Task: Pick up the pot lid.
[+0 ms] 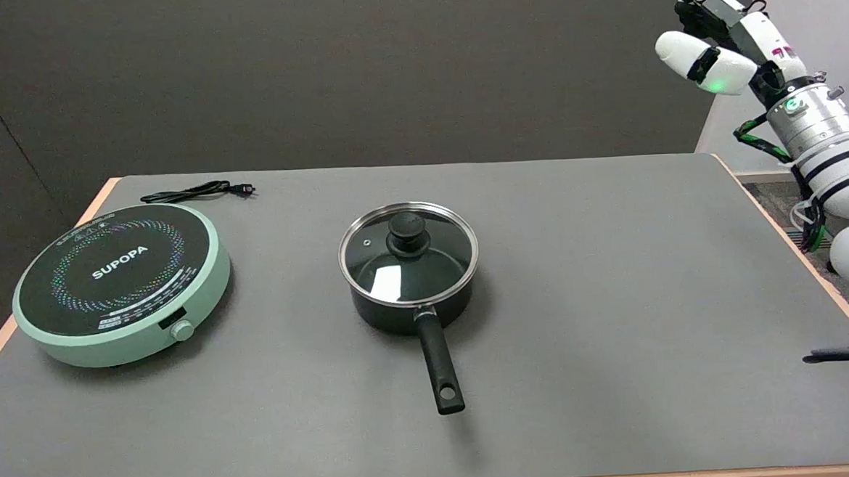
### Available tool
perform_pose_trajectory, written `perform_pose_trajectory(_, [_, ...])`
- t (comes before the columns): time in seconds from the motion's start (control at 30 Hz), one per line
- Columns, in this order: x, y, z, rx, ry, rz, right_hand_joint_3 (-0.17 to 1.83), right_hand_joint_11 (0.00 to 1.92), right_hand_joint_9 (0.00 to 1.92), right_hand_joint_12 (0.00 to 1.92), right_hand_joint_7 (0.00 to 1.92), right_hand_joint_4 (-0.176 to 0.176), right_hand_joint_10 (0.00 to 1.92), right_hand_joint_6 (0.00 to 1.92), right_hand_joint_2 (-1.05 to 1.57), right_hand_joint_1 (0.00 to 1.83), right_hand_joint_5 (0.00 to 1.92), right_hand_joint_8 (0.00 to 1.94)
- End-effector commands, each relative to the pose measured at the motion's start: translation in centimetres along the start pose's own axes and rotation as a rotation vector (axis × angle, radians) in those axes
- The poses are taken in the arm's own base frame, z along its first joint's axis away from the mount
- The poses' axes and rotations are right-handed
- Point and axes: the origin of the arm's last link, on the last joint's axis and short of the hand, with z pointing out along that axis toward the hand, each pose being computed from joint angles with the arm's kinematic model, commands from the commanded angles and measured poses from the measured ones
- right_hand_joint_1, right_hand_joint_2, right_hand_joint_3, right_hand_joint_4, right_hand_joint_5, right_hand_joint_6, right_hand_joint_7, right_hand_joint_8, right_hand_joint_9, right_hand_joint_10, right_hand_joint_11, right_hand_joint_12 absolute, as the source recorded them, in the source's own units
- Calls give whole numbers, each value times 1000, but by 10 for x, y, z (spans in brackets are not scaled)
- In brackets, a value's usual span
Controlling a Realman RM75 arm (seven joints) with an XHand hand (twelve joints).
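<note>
A glass pot lid [405,261] with a metal rim and a black knob [407,232] sits on a black saucepan [392,314] near the middle of the grey table. The saucepan's long black handle [439,365] points toward the near edge. My right hand [708,38] is raised in the air at the far upper right, well beyond the table's right edge and far from the lid. It holds nothing, and its thumb stands apart from the other fingers.
A mint-green induction cooker [118,283] stands at the table's left, with its black power cord [197,191] lying behind it. A dark object [848,354] juts in at the right edge. The grey table [616,294] has a wooden rim.
</note>
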Motion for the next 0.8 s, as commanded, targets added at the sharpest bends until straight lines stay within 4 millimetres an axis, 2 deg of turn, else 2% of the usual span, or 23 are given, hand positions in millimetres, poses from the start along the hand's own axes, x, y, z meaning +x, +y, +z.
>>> perform_pose_trajectory(0.03, [6,-16,5,63,9,-25,822,215,285,540,293,80,214,158,441,451,241,164])
perform_pose_trajectory(0.17, [0,-31,8,134,-29,-37,855,239,303,513,310,85,203,158,454,466,248,163])
perform_pose_trajectory(0.47, [-14,-83,15,337,-181,-68,907,244,320,537,334,91,217,139,442,482,257,143])
perform_pose_trajectory(0.67, [-24,-121,17,509,-278,-152,921,237,337,517,331,92,215,135,432,477,221,146])
perform_pose_trajectory(0.8, [-36,-136,20,559,-308,-128,920,235,372,498,331,89,217,132,431,504,200,148])
